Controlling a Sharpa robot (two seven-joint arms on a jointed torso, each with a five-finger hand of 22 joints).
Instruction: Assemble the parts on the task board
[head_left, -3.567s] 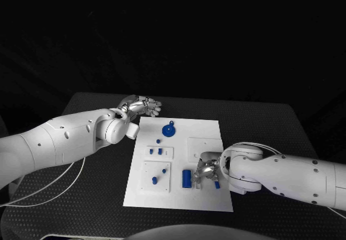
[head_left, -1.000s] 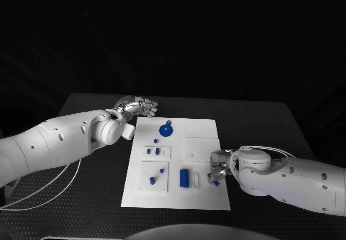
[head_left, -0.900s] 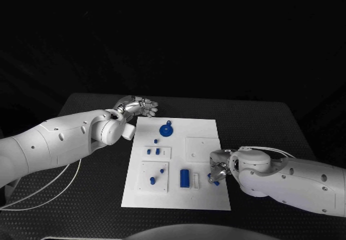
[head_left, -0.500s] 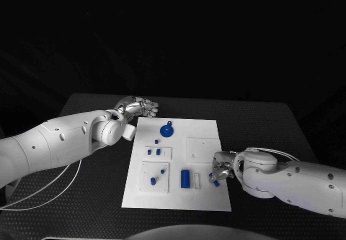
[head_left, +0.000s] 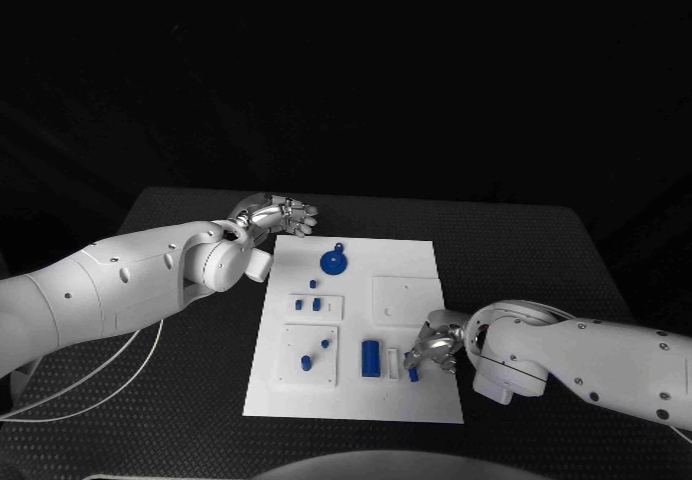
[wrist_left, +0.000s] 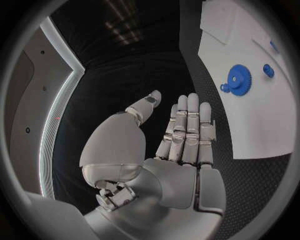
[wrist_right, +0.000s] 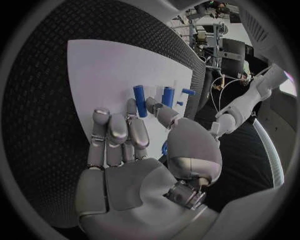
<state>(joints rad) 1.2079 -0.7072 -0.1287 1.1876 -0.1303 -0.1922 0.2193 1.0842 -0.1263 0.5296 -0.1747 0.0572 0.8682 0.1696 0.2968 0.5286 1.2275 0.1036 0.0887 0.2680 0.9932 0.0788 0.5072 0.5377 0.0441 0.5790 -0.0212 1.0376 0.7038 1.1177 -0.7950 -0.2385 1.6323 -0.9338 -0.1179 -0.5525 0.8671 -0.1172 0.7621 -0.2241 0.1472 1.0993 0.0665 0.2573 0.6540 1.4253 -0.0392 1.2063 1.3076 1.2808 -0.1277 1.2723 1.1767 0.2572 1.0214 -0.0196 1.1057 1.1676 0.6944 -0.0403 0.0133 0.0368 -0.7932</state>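
Observation:
The white task board (head_left: 411, 250) lies in the middle of the table. On it are a blue gear (head_left: 335, 262), a blue cylinder (head_left: 372, 357) and several small blue pieces (head_left: 307, 302). My right hand (head_left: 433, 350) hovers low over the board's near right part, fingers stretched toward the cylinder (wrist_right: 139, 94). A short blue piece (head_left: 414, 375) is held between its thumb (wrist_right: 178, 137) and finger. My left hand (head_left: 281, 212) is off the board's far left corner, fingers straight and holding nothing; the gear (wrist_left: 237, 77) is beside it.
The black table (head_left: 548, 250) extends on all sides of the board. My left forearm (head_left: 130, 285) lies along the board's left side, my right forearm (head_left: 591, 360) along its near right. Two white cables (head_left: 101, 375) hang at the table's left.
My right hand has slid toward the near edge and a little left. The short blue piece in it has shifted left. The left hand has stayed put.

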